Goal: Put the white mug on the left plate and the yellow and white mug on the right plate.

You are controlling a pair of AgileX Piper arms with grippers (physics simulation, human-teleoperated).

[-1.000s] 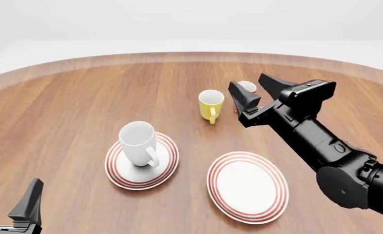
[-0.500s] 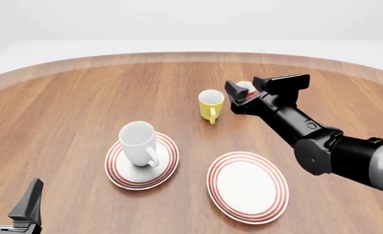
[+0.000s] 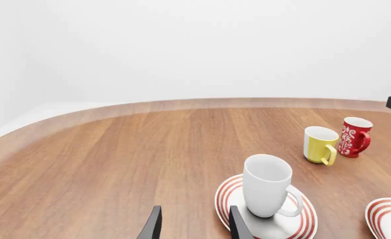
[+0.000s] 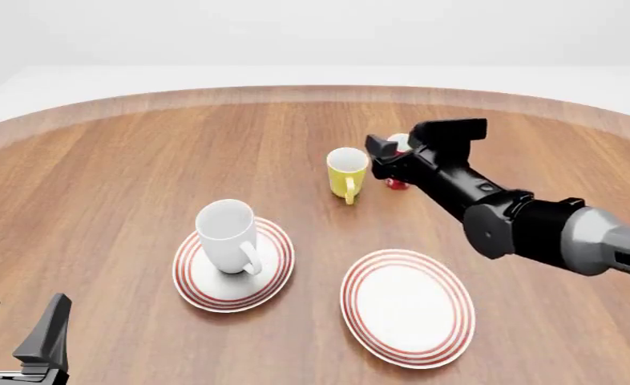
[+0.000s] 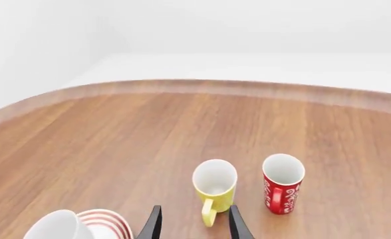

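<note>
Already the white mug (image 4: 228,234) upright on the left plate (image 4: 276,281)

Two black simulated arms with dark finger grippers

The right arm (image 4: 529,228) is glossy black with a rounded grey joint housing and white lettering; the left gripper (image 4: 21,337) shows two flat, tapered black fingers

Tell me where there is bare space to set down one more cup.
The right plate is bare. Bare wood lies left of the left plate, which holds the white mug. It is crowded around the yellow and white mug, red cup and right gripper.
</note>
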